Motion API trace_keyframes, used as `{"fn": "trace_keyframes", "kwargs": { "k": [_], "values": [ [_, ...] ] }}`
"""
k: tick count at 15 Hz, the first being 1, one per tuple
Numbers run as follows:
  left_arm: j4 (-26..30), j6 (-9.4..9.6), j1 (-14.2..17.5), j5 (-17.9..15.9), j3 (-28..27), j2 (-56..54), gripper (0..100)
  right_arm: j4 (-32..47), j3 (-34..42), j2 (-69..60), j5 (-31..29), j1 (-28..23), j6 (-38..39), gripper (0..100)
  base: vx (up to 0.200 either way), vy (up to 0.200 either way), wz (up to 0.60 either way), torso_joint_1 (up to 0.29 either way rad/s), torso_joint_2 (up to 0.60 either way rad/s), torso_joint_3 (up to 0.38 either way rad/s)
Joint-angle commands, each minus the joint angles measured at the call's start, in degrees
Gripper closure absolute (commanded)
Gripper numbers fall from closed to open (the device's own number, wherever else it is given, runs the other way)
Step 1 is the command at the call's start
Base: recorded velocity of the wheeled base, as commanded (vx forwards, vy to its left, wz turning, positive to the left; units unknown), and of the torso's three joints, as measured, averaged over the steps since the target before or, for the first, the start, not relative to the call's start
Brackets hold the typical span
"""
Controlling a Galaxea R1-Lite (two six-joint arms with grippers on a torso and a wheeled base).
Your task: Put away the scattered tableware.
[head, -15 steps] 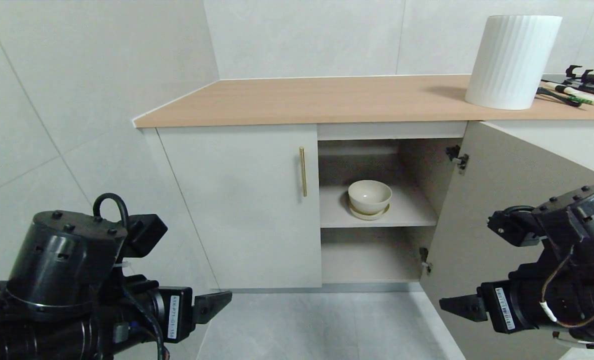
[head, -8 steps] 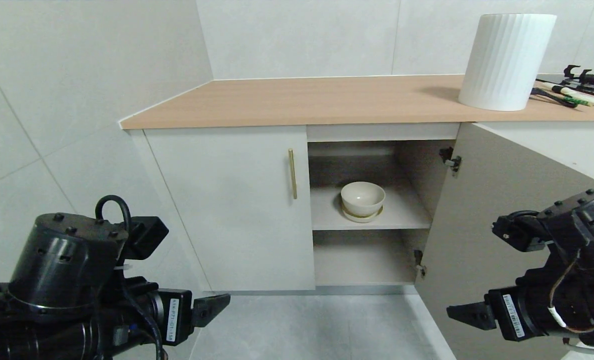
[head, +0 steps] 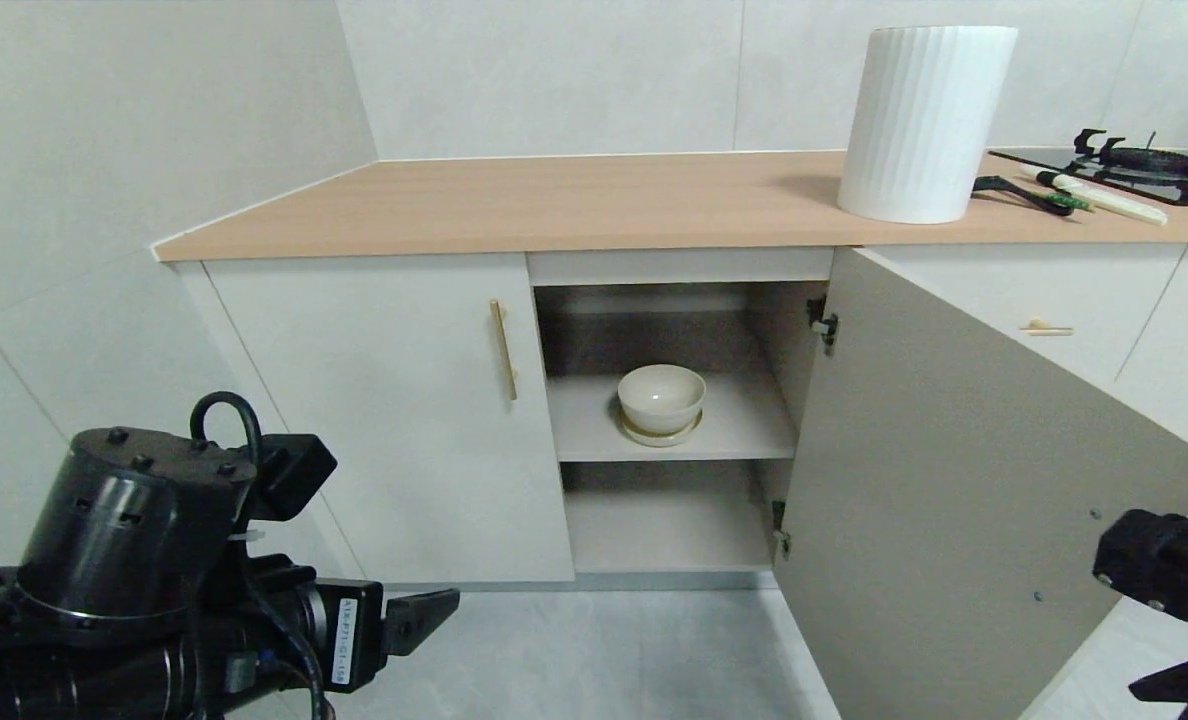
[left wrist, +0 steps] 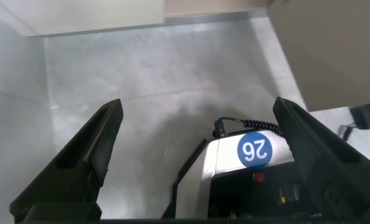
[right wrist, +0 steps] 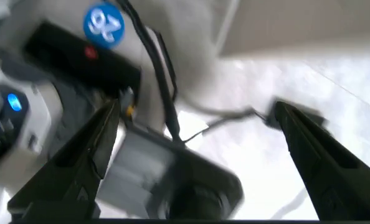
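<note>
Left gripper (left wrist: 194, 124): fingers spread wide, nothing between them, touching nothing; low over the floor, out in front of the cabinet's closed door.
Right gripper (right wrist: 194, 143): fingers equally wide apart, holding nothing; low, out past the cabinet's open door.
Cabinet (head: 674, 268): pale grey, set into a tiled corner, under a wooden top.
Closed door (head: 384, 420): left half of the cabinet, shut flat, with a slim gold handle (head: 503, 349) upright near its inner edge.
Open door (head: 954, 480): right half of the cabinet, swung far outward on two hinges, inner face showing.
Bowl (head: 661, 397): cream, upright, inside the cabinet on the upper shelf (head: 754, 425), seated on a saucer (head: 661, 434) of similar colour.
Lower shelf (head: 654, 525): just beneath, inside the cabinet.
Countertop (head: 554, 200): light wood grain, capping the cabinet and running on to the right.
Ribbed white cylinder (head: 924, 120): standing upright on top of the cabinet, above the open door's hinge side.
Utensils (head: 1094, 195): lying flat just right of the cylinder, beside a black burner (head: 1149, 160).
Floor (head: 604, 650): grey tiles at the cabinet's foot.
Wall (head: 554, 70): large pale tiles behind and to the left of the cabinet.
</note>
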Motion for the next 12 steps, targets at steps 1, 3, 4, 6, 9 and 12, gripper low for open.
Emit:
{"fn": "trace_keyframes", "kwargs": {
  "k": [1, 3, 4, 6, 9, 12],
  "values": [
    [0.02, -0.01, 0.00, 0.02, -0.01, 0.05, 0, 2.95, -1.44, -4.20, -0.08, 0.20, -0.98, 0, 0.000, 0.000, 0.00, 0.000, 0.00, 0.000],
    [0.02, -0.01, 0.00, -0.07, -0.01, -0.04, 0, 6.64, -3.02, -5.60, -1.05, 0.03, -1.86, 0, 0.000, 0.000, 0.00, 0.000, 0.00, 0.000],
    [0.02, -0.01, 0.00, -0.07, -0.01, -0.04, 0, 6.55, -3.02, -5.60, -2.01, -0.41, -1.86, 0, 0.000, 0.000, 0.00, 0.000, 0.00, 0.000],
    [0.02, -0.01, 0.00, -0.07, -0.01, -0.04, 0, 5.41, -3.11, -4.55, -6.93, -5.16, -1.86, 0, 0.000, 0.000, 0.00, 0.000, 0.00, 0.000],
    [0.02, -0.01, 0.09, -0.07, -0.01, 0.05, 0, 4.62, -4.08, -3.67, -7.37, -11.31, -2.21, 0, 0.000, 0.000, 0.00, 0.000, 0.00, 0.000],
    [0.02, -0.10, 0.09, -0.07, -0.01, 0.14, 0, 4.44, -4.78, -2.44, -9.13, -18.43, -5.02, 0, 0.000, 0.000, 0.00, 0.000, 0.00, 0.000]
  ]
}}
